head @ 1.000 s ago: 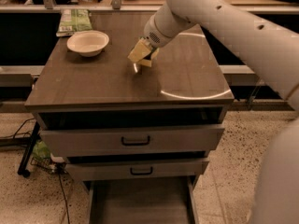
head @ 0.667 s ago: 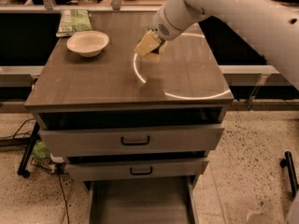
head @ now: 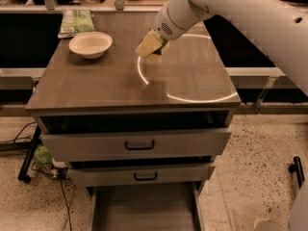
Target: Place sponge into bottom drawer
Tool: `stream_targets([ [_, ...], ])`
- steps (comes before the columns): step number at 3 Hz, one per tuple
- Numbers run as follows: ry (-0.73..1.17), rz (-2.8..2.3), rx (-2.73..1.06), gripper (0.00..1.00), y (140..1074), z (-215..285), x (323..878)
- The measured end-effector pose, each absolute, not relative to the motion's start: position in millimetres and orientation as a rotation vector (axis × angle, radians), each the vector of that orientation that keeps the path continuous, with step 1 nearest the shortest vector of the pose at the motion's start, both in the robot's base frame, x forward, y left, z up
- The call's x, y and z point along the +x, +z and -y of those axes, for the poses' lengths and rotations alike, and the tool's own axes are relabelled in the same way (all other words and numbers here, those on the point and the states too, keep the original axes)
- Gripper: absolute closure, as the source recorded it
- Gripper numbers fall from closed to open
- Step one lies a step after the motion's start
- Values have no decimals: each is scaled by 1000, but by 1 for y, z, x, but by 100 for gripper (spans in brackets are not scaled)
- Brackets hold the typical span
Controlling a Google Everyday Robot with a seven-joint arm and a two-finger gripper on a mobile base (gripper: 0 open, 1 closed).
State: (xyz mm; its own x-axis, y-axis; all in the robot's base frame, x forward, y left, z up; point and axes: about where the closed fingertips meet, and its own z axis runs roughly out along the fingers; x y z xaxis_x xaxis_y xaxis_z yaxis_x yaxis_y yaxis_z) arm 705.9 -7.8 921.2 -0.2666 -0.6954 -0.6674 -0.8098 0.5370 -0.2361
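My gripper [head: 150,47] hangs from the white arm over the middle of the cabinet top, a little above the surface. It is shut on the sponge [head: 156,53], a small yellow block with a dark green edge, mostly covered by the fingers. The bottom drawer [head: 144,208] is pulled out at the bottom of the view, below and in front of the gripper. It is a wide, shallow grey tray with side rails and nothing in it.
A cream bowl [head: 90,43] and a green packet [head: 77,22] sit at the back left of the cabinet top [head: 96,85]. Two upper drawers [head: 139,145] with black handles are shut. Cables and a stand leg [head: 29,158] lie on the floor to the left.
The gripper has risen off the cabinet top with the sponge and shifted a little to the right and back.
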Motion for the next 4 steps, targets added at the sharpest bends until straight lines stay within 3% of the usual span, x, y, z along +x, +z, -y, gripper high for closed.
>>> stream_targets([
  [2, 233, -2117, -1201, 100, 913, 68, 662],
  [4, 88, -2234, -1073, 100, 941, 189, 564],
])
